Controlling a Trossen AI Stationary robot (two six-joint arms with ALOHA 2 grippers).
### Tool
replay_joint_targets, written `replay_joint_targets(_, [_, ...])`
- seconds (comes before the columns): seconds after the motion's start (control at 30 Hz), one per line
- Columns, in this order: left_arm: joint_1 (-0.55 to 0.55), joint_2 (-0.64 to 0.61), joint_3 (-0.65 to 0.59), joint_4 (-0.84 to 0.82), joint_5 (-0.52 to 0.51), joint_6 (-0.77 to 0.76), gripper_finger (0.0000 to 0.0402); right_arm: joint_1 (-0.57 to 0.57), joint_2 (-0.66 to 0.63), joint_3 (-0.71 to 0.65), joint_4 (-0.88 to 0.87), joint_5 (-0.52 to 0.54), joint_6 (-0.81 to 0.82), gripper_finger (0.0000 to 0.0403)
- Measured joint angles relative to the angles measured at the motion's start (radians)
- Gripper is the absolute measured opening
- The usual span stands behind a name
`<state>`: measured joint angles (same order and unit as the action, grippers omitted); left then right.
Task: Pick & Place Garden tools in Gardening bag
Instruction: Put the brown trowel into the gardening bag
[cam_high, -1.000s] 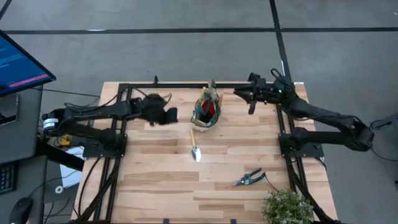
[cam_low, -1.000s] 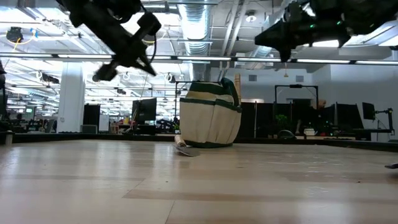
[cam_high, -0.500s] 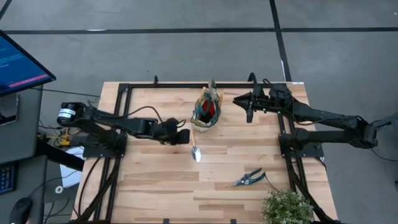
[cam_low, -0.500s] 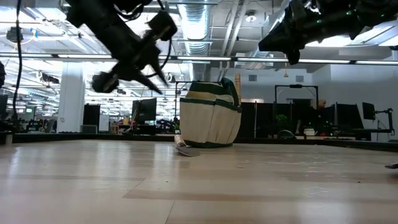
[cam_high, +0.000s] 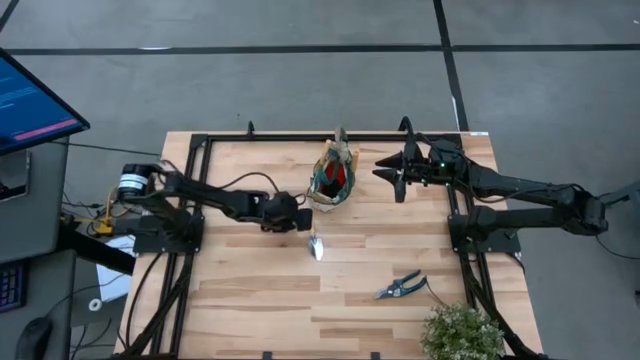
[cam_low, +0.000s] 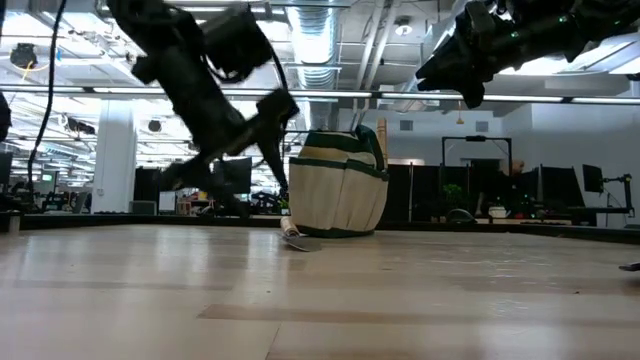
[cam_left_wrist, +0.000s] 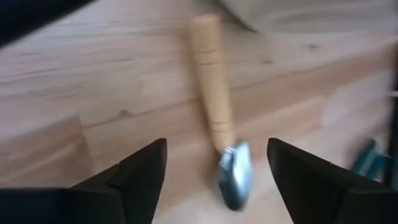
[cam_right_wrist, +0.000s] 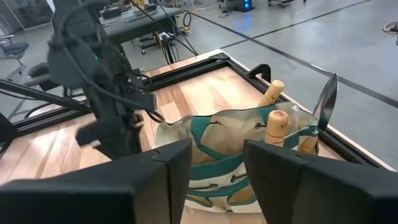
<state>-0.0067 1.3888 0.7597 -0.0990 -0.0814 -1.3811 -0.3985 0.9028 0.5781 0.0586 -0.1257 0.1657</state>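
Two dark slender arms, black cables, small green light

No legible text, label, brand or number on anything in any view

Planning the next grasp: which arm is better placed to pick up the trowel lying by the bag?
Left. The left claw is open just beside the trowel, whose blade lies between its fingers in the wrist view. The right claw hangs beyond the gardening bag.
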Motion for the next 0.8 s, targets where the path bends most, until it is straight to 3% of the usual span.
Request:
replay_joint_targets(0.3, [0.003, 0.075, 0.052, 0.022, -0.038, -0.008, 0.0264, 0.000, 0.000, 0.000, -0.007, -0.005, 0.012, 0.0141])
replay_joint_targets(0.8, [0.032, 0.173, 0.085, 0.016, -0.016, -0.007, 0.0245, 0.000, 0.000, 0.000, -0.023, -0.034, 0.038, 0.0139])
